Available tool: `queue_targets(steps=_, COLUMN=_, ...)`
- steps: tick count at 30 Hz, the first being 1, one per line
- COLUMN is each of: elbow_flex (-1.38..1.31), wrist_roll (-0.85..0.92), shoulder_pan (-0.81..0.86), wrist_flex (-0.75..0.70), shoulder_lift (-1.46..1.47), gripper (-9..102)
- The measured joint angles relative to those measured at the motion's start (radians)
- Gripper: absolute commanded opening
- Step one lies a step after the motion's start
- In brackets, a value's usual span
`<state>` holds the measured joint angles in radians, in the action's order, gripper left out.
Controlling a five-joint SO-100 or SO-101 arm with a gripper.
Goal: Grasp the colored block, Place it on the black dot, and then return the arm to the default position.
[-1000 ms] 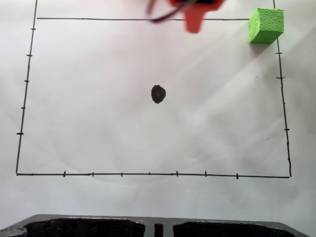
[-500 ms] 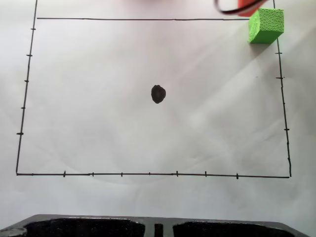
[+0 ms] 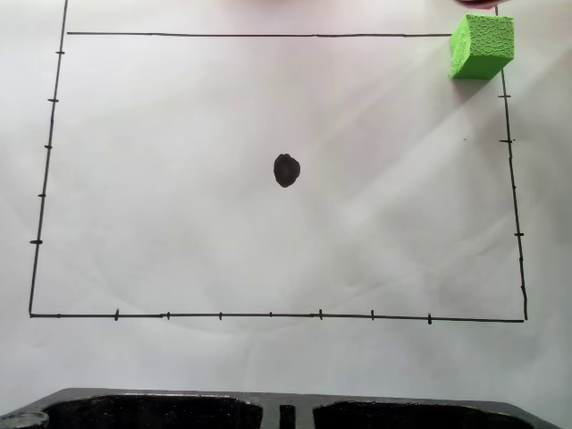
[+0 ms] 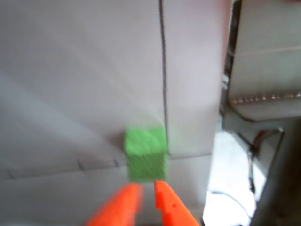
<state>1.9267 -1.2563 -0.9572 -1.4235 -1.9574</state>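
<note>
The colored block (image 3: 483, 46) is a bright green foam cube resting on the top right corner of the drawn frame in the fixed view. The black dot (image 3: 286, 170) lies bare near the middle of the white paper, far from the cube. In the wrist view the colored block (image 4: 146, 153) sits blurred just beyond my orange gripper (image 4: 146, 186). The two pointed fingers (image 4: 120, 207) stand almost together with only a thin slit between them, holding nothing. Their tips are close to the cube's near face, apart from it.
Thin black border lines (image 3: 268, 315) with tick marks frame the paper. A dark tray-like edge (image 3: 179, 411) runs along the bottom of the fixed view. In the wrist view, a grey structure (image 4: 263, 70) and cables (image 4: 254, 146) stand past the paper's right edge.
The orange arm slid right along the top edge and almost out of the fixed view, towards the cube's corner. The cube and the dot have not moved.
</note>
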Motion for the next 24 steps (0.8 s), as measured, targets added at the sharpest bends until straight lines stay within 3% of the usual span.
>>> queue_targets(steps=9, elbow_flex=-0.002, wrist_roll=-0.051, shoulder_pan=-0.061, wrist_flex=0.006, shoulder_lift=0.04, gripper=36)
queue_targets(steps=24, elbow_flex=-0.002, wrist_roll=-0.087, shoulder_pan=-0.118, wrist_flex=0.058, shoulder_lift=0.155, gripper=39)
